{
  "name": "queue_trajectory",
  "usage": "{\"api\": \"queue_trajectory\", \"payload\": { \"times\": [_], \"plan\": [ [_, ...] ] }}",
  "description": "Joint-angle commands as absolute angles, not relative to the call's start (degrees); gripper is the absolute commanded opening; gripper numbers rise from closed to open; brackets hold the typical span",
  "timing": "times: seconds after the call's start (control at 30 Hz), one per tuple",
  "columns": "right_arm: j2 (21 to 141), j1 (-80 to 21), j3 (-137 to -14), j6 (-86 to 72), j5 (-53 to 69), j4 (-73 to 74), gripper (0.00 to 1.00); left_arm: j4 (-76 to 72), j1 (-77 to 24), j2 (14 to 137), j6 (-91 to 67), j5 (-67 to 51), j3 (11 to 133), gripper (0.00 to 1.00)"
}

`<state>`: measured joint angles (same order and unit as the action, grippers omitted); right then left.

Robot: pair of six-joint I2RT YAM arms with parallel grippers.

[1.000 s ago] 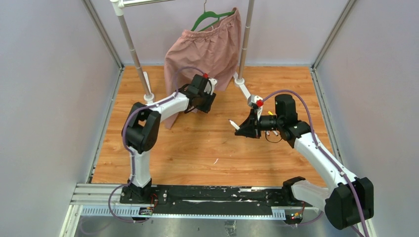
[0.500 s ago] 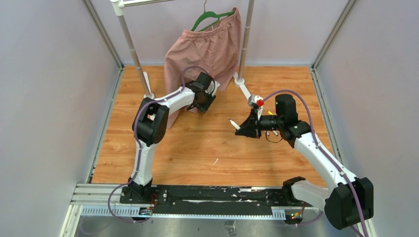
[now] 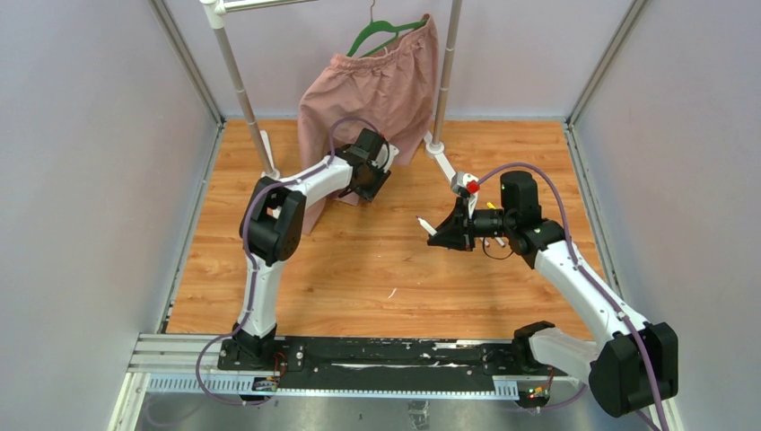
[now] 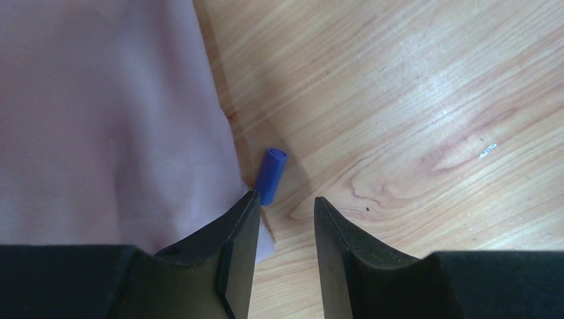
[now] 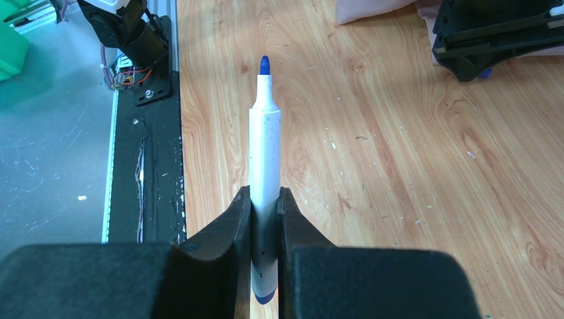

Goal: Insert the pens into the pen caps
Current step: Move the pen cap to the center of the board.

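- Two grippers were over a wooden table (image 3: 359, 269). The left gripper (image 4: 284, 203) was far back beside hanging pink shorts (image 3: 377, 90), and the right gripper (image 3: 446, 235) was out toward the middle-right.
- In the left wrist view, the left jaws stood apart with nothing between them, pointing down at the wood.
- A blue pen cap (image 4: 272, 174) lay on the table against the hem of the pink shorts. It was just ahead of the finger (image 4: 241, 216) nearer the cloth, with its open end turned away from the gripper.
- Whether that finger touched the cap could not be told.
- The right jaws were clenched on a white pen (image 5: 265, 139), gripping the barrel near its rear end.
- The pen's blue tip (image 5: 265, 64) stuck out past the fingers, uncapped. It was held above the table, well apart from the blue pen cap.
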<state>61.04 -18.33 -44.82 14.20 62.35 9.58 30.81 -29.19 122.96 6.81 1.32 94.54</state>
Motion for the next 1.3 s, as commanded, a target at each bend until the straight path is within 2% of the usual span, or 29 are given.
{"api": "queue_trajectory", "payload": {
  "times": [0.0, 0.37, 0.5, 0.77, 0.83, 0.97, 1.27],
  "plan": [
    [61.4, -17.4, -46.4, 14.8, 62.6, 10.6, 0.00, 31.9, -28.5, 123.6, 8.3, 2.0, 97.5, 0.41],
    [61.4, -17.3, -46.4, 14.8, 62.7, 10.7, 0.00, 31.9, -28.1, 126.3, 9.3, 1.7, 98.8, 0.41],
    [61.2, -17.1, -46.4, 14.7, 62.8, 10.6, 0.00, 32.9, -27.9, 127.9, 9.5, 0.8, 99.6, 0.38],
    [61.0, -17.0, -46.5, 14.7, 62.9, 10.6, 0.00, 36.7, -27.8, 128.9, 8.1, -1.3, 100.8, 0.25],
    [61.0, -17.0, -46.5, 14.7, 63.0, 10.6, 0.00, 36.7, -27.8, 127.7, 7.3, -2.1, 99.4, 0.24],
    [60.8, -17.0, -46.5, 14.7, 63.0, 10.6, 0.00, 35.4, -28.0, 124.3, 5.8, -3.7, 94.7, 0.13],
    [60.4, -16.6, -46.5, 14.7, 63.2, 10.7, 0.00, 31.2, -31.3, 110.8, -1.2, -4.4, 78.4, 0.11]
  ]
}}
